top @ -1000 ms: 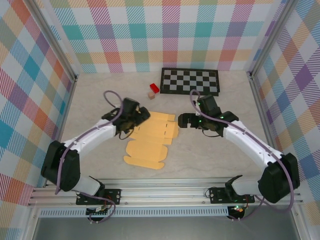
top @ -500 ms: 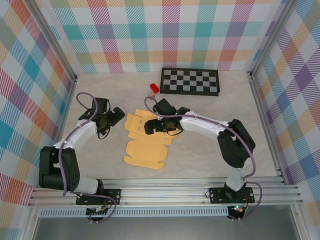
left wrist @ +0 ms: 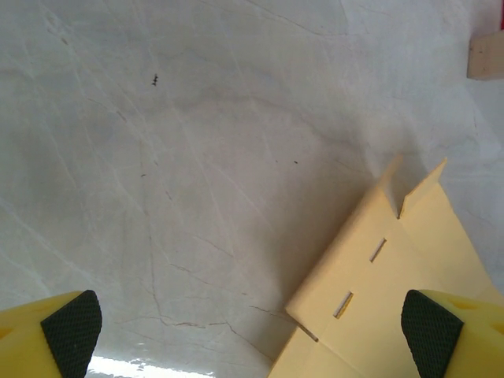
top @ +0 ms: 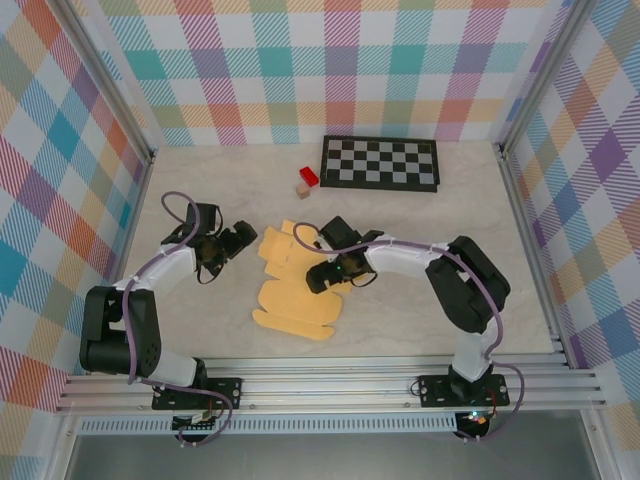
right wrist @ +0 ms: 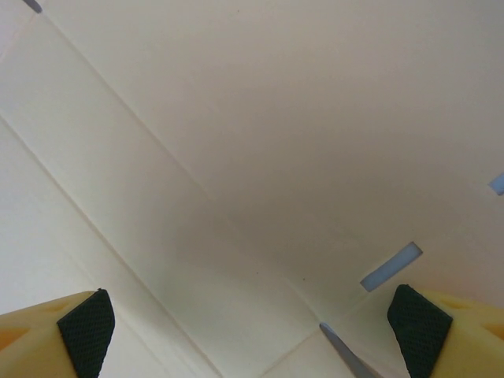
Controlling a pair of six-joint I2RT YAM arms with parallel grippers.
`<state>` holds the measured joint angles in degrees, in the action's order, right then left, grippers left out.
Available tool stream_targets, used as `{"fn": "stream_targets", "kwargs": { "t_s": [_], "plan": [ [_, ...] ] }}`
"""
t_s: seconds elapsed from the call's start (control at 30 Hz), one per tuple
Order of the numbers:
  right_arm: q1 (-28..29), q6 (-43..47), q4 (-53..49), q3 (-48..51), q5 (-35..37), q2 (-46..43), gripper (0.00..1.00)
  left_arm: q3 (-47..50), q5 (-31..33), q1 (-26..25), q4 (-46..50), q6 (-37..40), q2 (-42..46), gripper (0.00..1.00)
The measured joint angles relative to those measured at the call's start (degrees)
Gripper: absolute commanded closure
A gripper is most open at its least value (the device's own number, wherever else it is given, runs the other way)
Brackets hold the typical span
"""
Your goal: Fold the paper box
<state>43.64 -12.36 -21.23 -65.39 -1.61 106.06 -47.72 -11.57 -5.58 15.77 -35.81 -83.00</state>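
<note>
The paper box [top: 296,304] lies flat on the table as a yellow-orange card cut-out with flaps and slots. My right gripper [top: 323,277] is low over the card's middle right, jaws open. In the right wrist view, pale card [right wrist: 260,157] spans the space between the black pads [right wrist: 87,331], with nothing pinched. My left gripper [top: 241,240] is open just left of the card's upper flap. In the left wrist view, the slotted card corner [left wrist: 386,276] reaches in near the right pad [left wrist: 429,335], and bare table lies between the fingers.
A black-and-white checkerboard mat [top: 380,163] lies at the back. A red block [top: 308,176] and a tan block [top: 302,190] sit left of it; the tan block [left wrist: 484,57] also appears in the left wrist view. Plaid walls enclose the table.
My right arm swung left across the table and settled onto the card, which shifted and turned slightly. My left gripper drew back left off the card, then edged back toward its flap.
</note>
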Motion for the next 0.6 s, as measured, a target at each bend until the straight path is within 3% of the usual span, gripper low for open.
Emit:
{"fn": "stream_targets", "kwargs": {
  "t_s": [0.17,0.33,0.6],
  "plan": [
    [-4.79,4.42,-0.68,4.39,-0.42,-3.91,0.06,0.00,-0.85,-1.75,-0.33,1.31,0.00,0.01],
    [-9.22,9.75,-5.11,3.08,-5.03,-7.08,0.15,-0.55,-1.11,-4.61,-0.09,3.15,-0.61,0.02],
    [-11.67,32.41,-15.65,-23.74,-10.78,-4.13,0.21,-5.27,-0.20,-6.69,3.85,5.79,-1.40,0.03]
  ]
}}
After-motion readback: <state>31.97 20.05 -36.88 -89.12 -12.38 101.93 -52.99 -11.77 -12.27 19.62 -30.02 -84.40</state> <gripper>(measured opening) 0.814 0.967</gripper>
